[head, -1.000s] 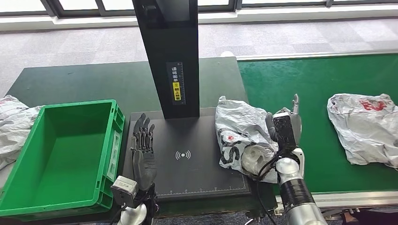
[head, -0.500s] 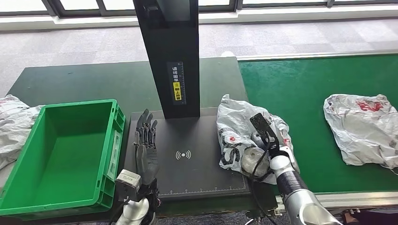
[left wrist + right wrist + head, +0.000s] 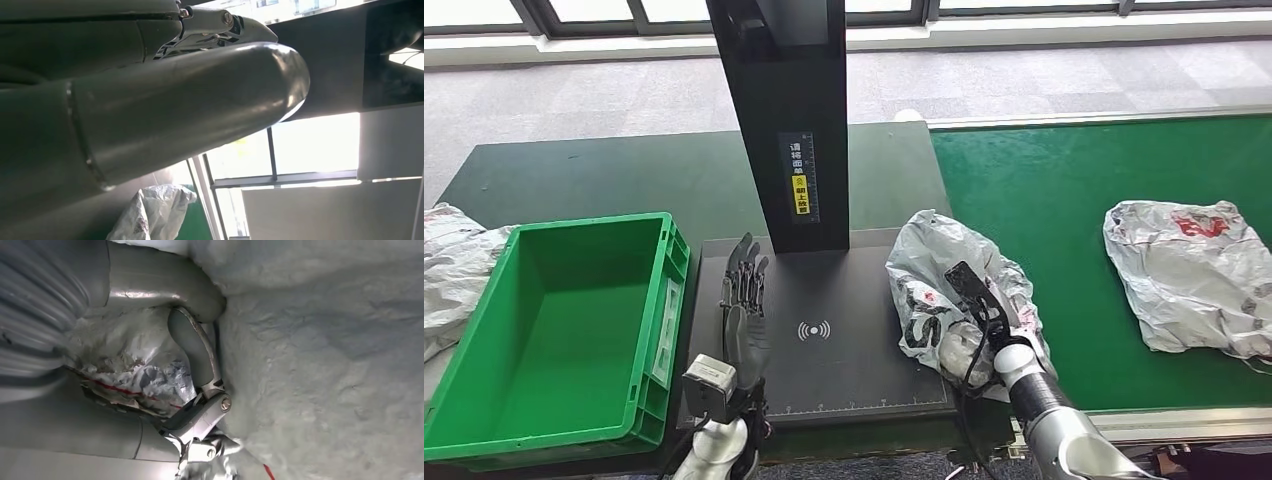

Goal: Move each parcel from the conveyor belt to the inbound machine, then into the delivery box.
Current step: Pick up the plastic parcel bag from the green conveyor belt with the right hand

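Gripping the crumpled grey parcel (image 3: 954, 300), the right hand (image 3: 977, 300) had its fingers dug into the plastic, and the right wrist view showed the thumb (image 3: 195, 347) and a finger pressed deep into the wrinkled wrap with folds bunched between them. The parcel lay across the seam where the green conveyor belt (image 3: 1064, 190) met the inbound machine (image 3: 824, 330) — its left part overlapped the machine's flat black plate, its right part sat over the belt's edge. Red and black print showed on the wrap near the hand.

The left hand (image 3: 744, 310) hovered over the left side of the black plate, just beside the green delivery box (image 3: 564, 330), its fingers straight and a little apart, pointing away from the robot and holding nothing. Whether it touched the plate could not be told.

A second parcel (image 3: 1189, 275), grey with red marks, lay flat farther along the belt, well apart from the held one. The machine's tall black column (image 3: 789, 120) rose from the back of the plate and carried a label with a yellow patch; a white wireless symbol sat near the plate's middle, between the two hands. The delivery box stood on the dark green table (image 3: 604, 180) to the left of the machine, and another crumpled grey bag (image 3: 454, 265) lay against the box's outer left wall — partly cut off by the picture's edge. The left wrist view caught a bit of grey wrap (image 3: 155, 210) beyond the thick grey thumb (image 3: 190, 105).
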Motion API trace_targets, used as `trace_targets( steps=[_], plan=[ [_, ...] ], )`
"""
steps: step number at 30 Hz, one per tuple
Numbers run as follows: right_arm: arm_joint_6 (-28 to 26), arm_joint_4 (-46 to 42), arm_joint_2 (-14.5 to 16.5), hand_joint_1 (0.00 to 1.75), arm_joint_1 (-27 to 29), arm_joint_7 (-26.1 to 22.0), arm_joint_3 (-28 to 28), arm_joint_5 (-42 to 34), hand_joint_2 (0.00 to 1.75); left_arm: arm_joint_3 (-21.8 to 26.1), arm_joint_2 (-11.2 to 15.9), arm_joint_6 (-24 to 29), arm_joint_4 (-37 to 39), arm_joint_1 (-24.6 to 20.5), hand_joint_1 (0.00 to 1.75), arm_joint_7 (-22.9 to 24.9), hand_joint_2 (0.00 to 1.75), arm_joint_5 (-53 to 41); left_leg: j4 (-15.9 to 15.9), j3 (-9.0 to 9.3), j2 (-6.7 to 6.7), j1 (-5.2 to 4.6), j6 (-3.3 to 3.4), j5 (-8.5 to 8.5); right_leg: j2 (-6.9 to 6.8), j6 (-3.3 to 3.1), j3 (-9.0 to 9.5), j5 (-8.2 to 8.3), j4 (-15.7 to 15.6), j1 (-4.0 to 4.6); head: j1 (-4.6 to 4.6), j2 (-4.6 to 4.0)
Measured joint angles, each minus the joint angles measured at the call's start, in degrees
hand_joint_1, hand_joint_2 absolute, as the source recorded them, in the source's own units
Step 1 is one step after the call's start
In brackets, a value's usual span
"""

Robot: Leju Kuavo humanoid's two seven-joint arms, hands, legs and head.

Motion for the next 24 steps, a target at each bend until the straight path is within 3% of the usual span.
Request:
trace_targets(
  steps=[3,8,15,18,24],
  plan=[
    [1.78,0.45,0.0,1.75,0.41,-2.62,0.0,-0.63,1.75,-0.29,-0.03,0.02,0.72,-0.3,0.0,0.01,0.0,0.14,0.0,0.04,0.09,0.0,-0.02,-0.02,0.09,-0.01,0.01,0.0,0.0,0.03,0.0,0.0],
    [2.95,0.51,-0.09,1.75,1.57,-11.99,-1.12,-6.2,1.75,-0.48,-0.01,1.0,1.04,-0.35,0.0,0.0,0.0,0.19,-0.01,0.01,0.73,0.02,-0.18,-0.13,0.72,-0.19,-0.19,0.13,0.02,0.07,0.0,0.0],
    [3.79,0.5,-0.15,1.75,1.82,-14.67,-1.85,-8.02,1.75,-0.49,0.01,1.1,1.04,-0.35,0.0,0.01,0.0,0.23,-0.08,0.22,1.41,0.25,-0.4,-0.31,1.41,-0.35,-0.4,0.16,0.08,0.18,0.0,0.0],
    [4.53,-0.06,-0.15,1.75,2.48,-18.19,-2.71,-10.76,1.75,-0.53,0.01,1.11,1.04,-0.35,0.0,-0.01,0.0,0.45,-0.13,0.19,1.41,0.32,-0.45,-0.31,1.42,-0.39,-0.45,0.14,0.12,0.23,0.0,0.0],
    [11.53,-5.03,0.45,1.75,4.6,-25.06,-3.91,-17.7,1.75,-0.73,0.01,0.79,1.02,-0.39,0.0,-0.01,0.0,0.84,-0.17,0.14,1.18,0.33,-0.59,-0.24,1.18,-0.52,-0.49,0.09,0.17,0.26,-0.01,0.0]
  ],
)
